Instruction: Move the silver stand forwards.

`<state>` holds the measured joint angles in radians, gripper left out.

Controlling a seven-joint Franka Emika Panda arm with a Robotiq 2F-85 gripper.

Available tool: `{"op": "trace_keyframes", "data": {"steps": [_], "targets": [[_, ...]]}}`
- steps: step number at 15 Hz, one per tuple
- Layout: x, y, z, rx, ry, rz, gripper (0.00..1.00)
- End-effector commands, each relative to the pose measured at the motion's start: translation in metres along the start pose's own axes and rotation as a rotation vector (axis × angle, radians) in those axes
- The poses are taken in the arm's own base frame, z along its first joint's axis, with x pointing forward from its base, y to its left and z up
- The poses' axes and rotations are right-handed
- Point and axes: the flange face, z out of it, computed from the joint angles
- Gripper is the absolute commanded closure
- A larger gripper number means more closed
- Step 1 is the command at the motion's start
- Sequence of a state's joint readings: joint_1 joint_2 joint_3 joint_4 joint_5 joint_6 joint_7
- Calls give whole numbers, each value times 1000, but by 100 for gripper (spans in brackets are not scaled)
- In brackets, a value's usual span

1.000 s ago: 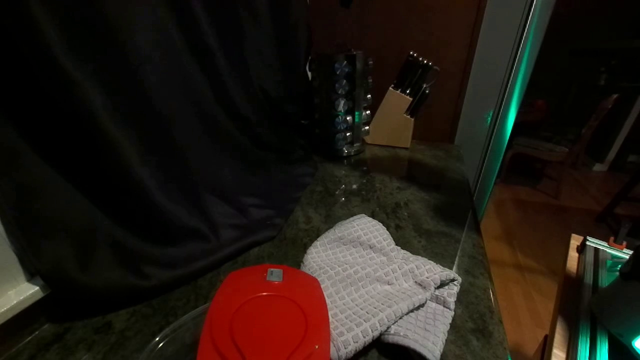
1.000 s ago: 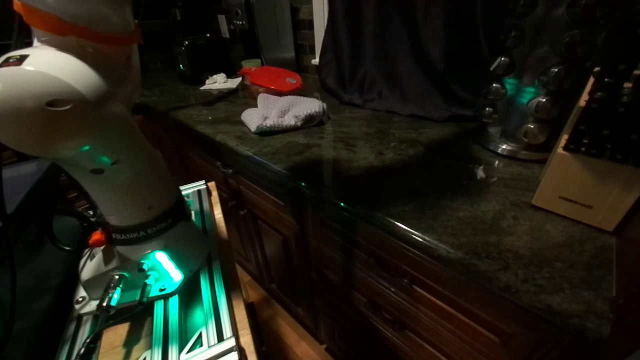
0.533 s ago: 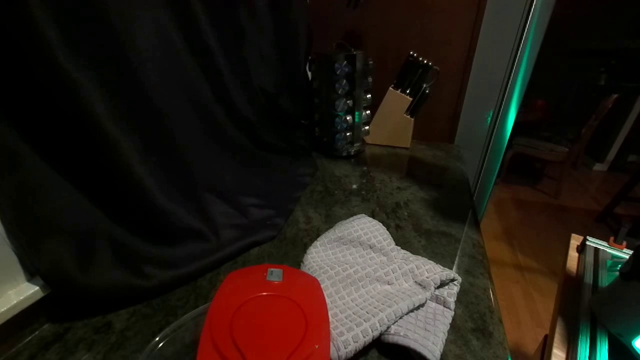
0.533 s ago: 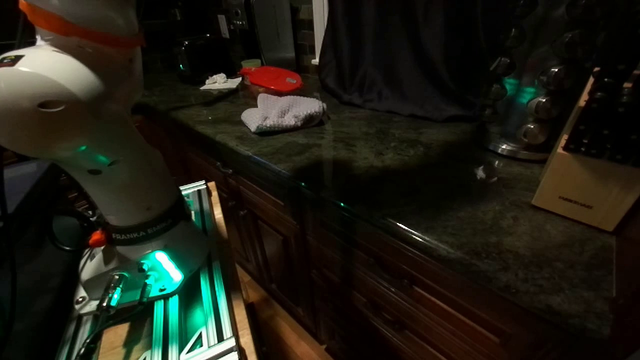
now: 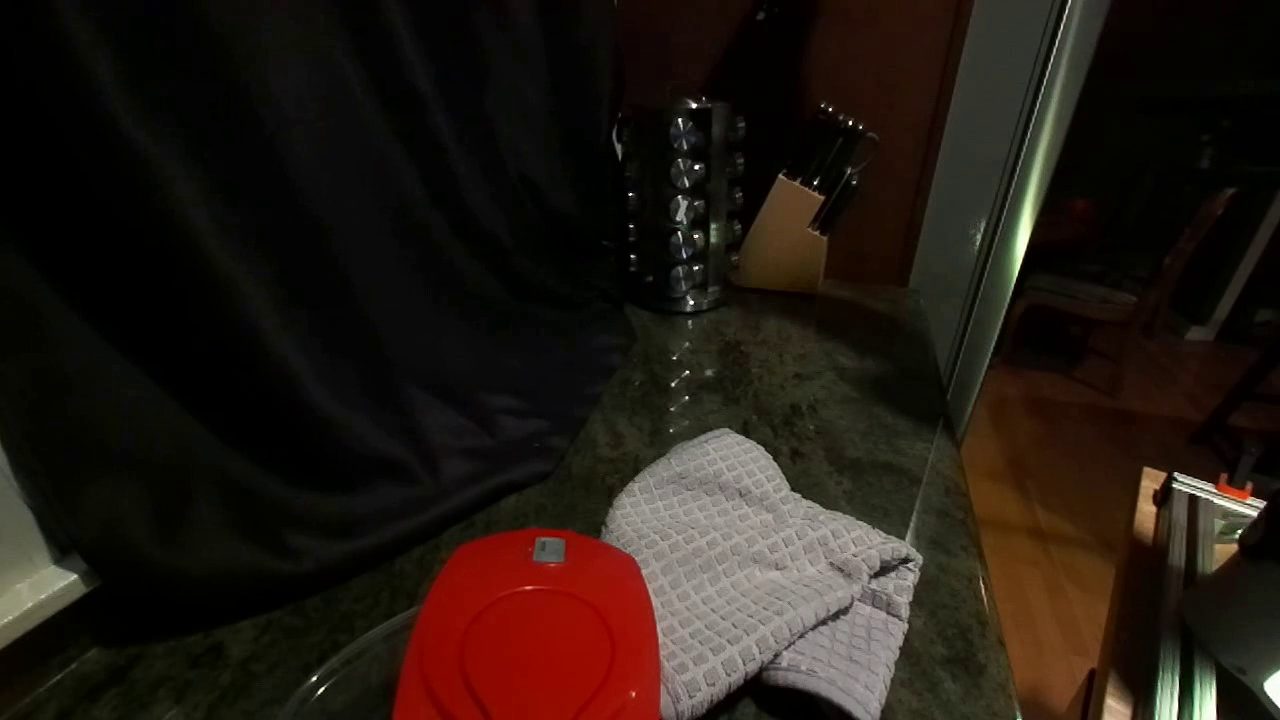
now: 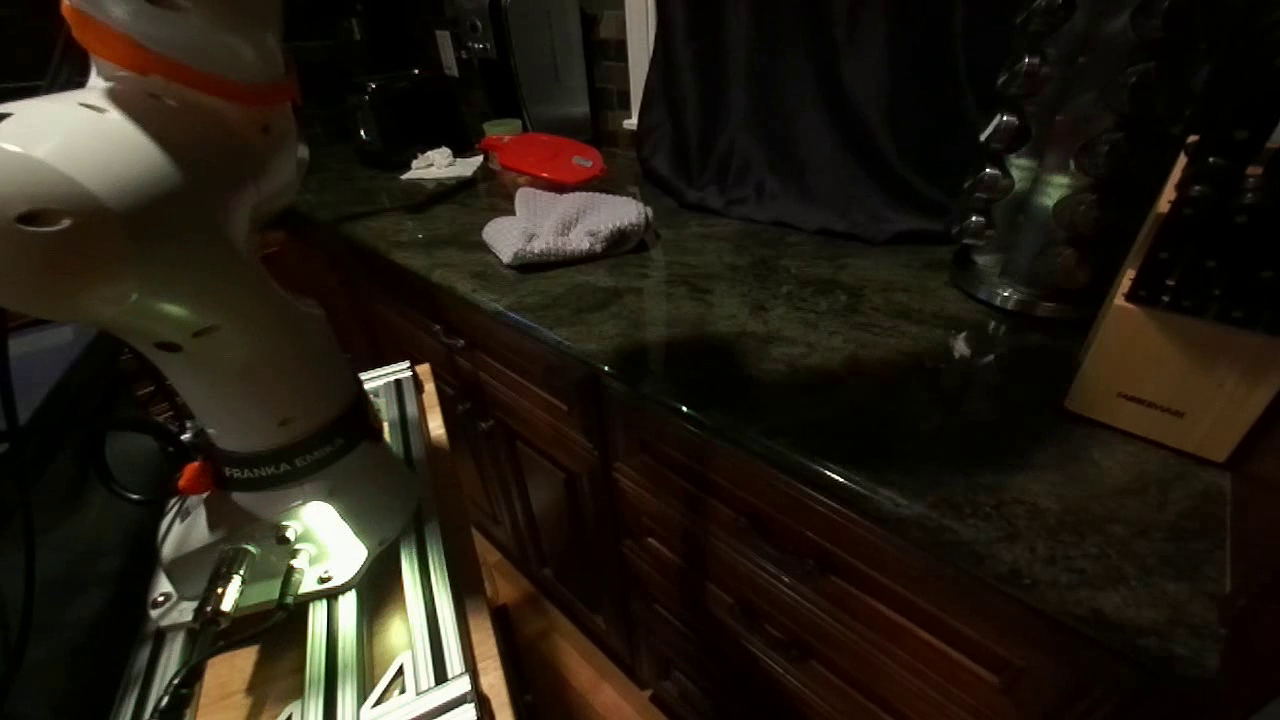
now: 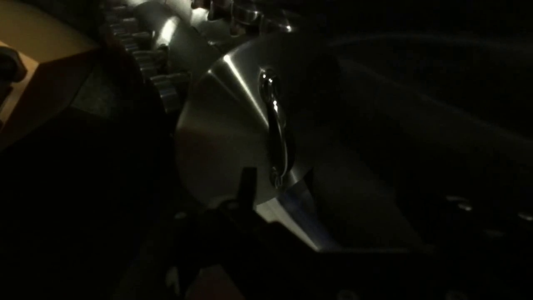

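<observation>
The silver stand [image 5: 686, 210] stands upright on the counter near the back wall, its rows of chrome knobs catching light; in an exterior view the stand [image 6: 1030, 195] is cut off at the top. From above, in the wrist view, the stand's [image 7: 220, 129] round metal top shows a chrome loop handle [image 7: 276, 109]. My gripper [image 7: 331, 183] is very dark there, with one finger [image 7: 248, 183] overlapping the rim of the top. The jaws look spread, with no thing held between them. The second finger is almost lost in shadow.
A wooden knife block [image 5: 780, 245] is close beside the stand. Dark cloth [image 5: 400, 300] hangs along the counter's back. A grey towel [image 5: 740, 560] and a red-lidded container [image 5: 530, 640] lie toward the other end. The counter's front edge [image 6: 680, 405] runs toward the arm.
The stand has turned and shifted slightly; the loop that rose above its top half a second ago is down. The upper arm moved slightly right in an exterior view. The base lamp turned from green to whitish.
</observation>
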<state>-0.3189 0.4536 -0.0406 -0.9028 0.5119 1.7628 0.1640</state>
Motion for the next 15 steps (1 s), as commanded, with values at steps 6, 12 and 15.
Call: {"op": "trace_keyframes", "data": {"steps": [6,12,15], "targets": [[17,36,37,191,-75,85,0],[22,40,57,234,-85,87,0],[24,51,74,248,-113,104,0]]}}
